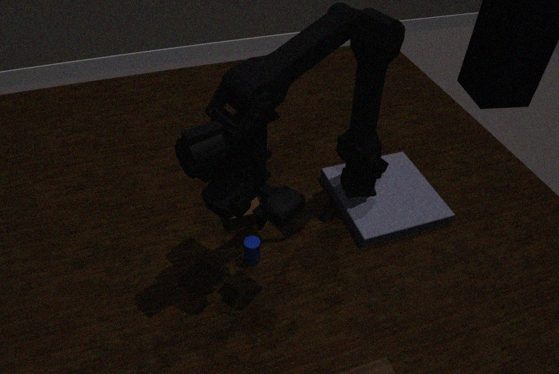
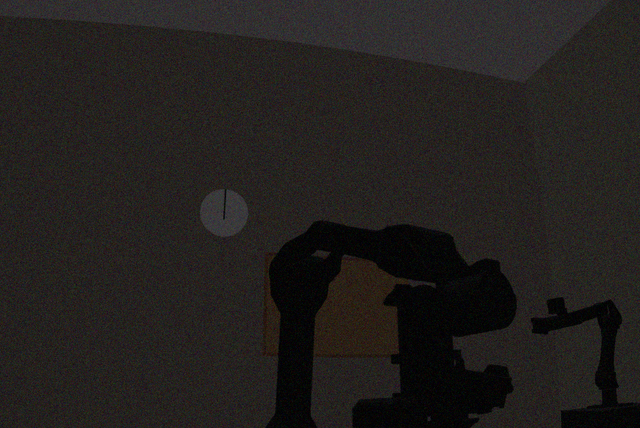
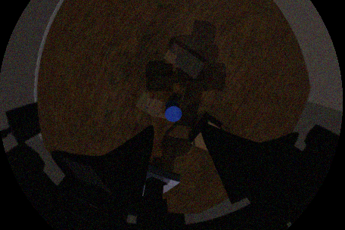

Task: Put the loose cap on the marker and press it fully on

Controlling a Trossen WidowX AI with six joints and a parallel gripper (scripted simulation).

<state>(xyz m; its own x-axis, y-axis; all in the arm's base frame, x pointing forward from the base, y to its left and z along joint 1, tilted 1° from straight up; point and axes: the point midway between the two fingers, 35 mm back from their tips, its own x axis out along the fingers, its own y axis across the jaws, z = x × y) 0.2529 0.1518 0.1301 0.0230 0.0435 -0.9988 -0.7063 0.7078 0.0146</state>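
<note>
The blue cap [image 1: 251, 250] [image 3: 173, 113] stands upright on the table. My gripper [image 1: 246, 225] [image 3: 177, 128] points down, partly open and empty, with its fingertips above the cap's height. In the wrist view the cap shows just ahead of the gap between the fingertips. The tan holder block [image 1: 255, 204] [image 3: 200, 142] is mostly hidden, behind the gripper in the top view and behind the right finger in the wrist view. The marker cannot be made out. The exterior view does not show the cap or the holder.
The arm's base stands on a pale square slab [image 1: 406, 198] [image 3: 172, 184] on the table. A pale flat piece [image 1: 374, 367] shows at the bottom edge of the top view. A dark block [image 1: 505, 44] is beyond the table. Another arm [image 2: 608, 340] is in the background. The light is very dim.
</note>
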